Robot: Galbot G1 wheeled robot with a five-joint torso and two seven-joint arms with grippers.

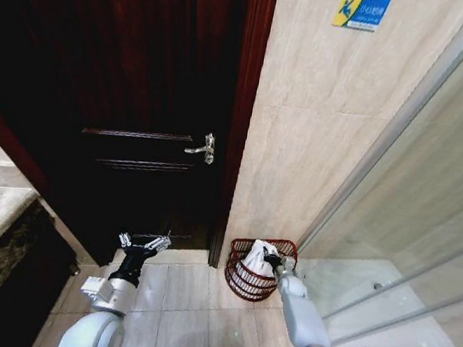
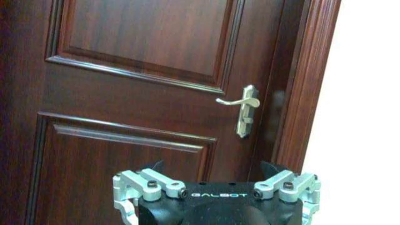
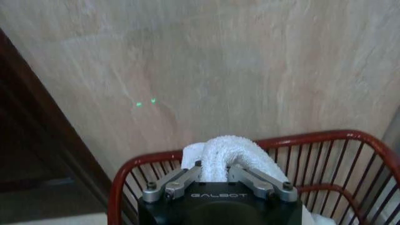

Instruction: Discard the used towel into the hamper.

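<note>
Towel [image 3: 233, 151]: white, folded over in a thick roll, was held above the hamper [image 1: 258, 270], partly inside its rim.
Hamper: round, reddish-brown, with open ribbed sides; it stood on the tiled floor [image 1: 189, 293] against the beige wall [image 1: 323, 135], between the dark wooden door [image 1: 132, 82] and the glass shower panel [image 1: 412, 242].
Right end effector [image 3: 216, 165]: reached forward over the near rim of the hamper; its two fingers were drawn close together and clamped the towel between them, as the right wrist view showed.
Left end effector [image 1: 144, 241]: hung low in front of the door, well apart from the hamper; its fingers [image 2: 145, 184] were spread wide and had hold of nothing.
Door: closed, with a silver lever handle [image 2: 244, 108] near its edge beside the frame.
Wall: carried a small blue and yellow sign [image 1: 361, 10] high up.
</note>
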